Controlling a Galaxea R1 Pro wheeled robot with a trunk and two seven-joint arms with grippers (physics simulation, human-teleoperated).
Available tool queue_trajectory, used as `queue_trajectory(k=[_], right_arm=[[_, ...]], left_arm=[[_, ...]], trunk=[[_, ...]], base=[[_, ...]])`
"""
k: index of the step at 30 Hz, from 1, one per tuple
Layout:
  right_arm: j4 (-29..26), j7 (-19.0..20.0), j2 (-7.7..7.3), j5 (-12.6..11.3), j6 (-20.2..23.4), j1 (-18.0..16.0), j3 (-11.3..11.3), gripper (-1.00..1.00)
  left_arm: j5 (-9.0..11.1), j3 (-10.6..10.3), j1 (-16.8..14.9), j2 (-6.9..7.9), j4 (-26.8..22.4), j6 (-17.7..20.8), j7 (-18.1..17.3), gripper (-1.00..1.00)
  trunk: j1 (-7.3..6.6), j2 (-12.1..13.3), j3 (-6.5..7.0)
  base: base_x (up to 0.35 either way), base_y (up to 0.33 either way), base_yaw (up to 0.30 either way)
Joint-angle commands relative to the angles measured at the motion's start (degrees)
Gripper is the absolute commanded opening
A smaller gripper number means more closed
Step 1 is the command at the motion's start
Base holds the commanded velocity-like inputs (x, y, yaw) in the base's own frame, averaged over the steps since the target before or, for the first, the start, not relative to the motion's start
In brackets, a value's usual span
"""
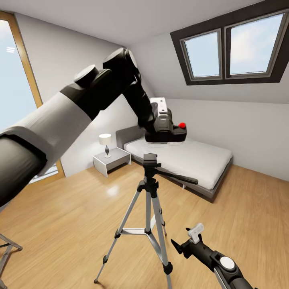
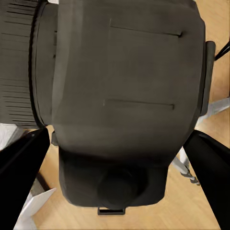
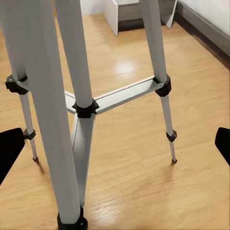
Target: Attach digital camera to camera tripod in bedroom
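Observation:
My left gripper [image 1: 161,119] is shut on the digital camera [image 1: 167,134], a black box with a red button [image 1: 182,125]. I hold it a little above the black pan head [image 1: 150,159] of the camera tripod [image 1: 149,208]. The camera and the head are apart. In the left wrist view the camera's dark body [image 2: 124,96] sits between my black fingers [image 2: 19,160]. The tripod stands on the wood floor with its long handle [image 1: 178,177] pointing right. My right gripper [image 1: 186,237] is low, open, beside the silver legs [image 3: 79,96].
A low grey bed [image 1: 192,162] lies behind the tripod, with a white and grey nightstand [image 1: 113,159] and lamp [image 1: 105,143] to its left. Skylights [image 1: 233,46] sit in the sloped ceiling. A tall window [image 1: 16,96] is at the left. Light grey metal legs [image 1: 7,245] show at the lower left.

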Motion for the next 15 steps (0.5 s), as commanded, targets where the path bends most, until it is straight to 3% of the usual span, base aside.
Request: queue_trajectory(k=[1, 9, 15], right_arm=[[-0.1, 0.2, -0.03, 0.3, 0.2, 0.0, 0.0, 1.0], [-0.1, 0.5, -0.04, 0.3, 0.2, 0.1, 0.0, 1.0], [-0.1, 0.5, -0.04, 0.3, 0.1, 0.1, 0.0, 1.0]], left_arm=[[-0.5, 0.4, -0.4, -0.07, -0.4, 0.6, -0.5, -1.0], [-0.6, 3.0, -2.6, -0.33, -2.0, 1.1, 0.0, -1.0], [-0.6, 4.9, -2.5, -0.33, -2.0, 1.1, 1.9, -1.0]], trunk=[[0.03, -0.1, -0.05], [0.03, -0.1, -0.05], [0.03, -0.1, -0.05]], base=[[0.0, 0.0, 0.0], [0.0, 0.014, 0.0], [0.0, 0.192, 0.0]])
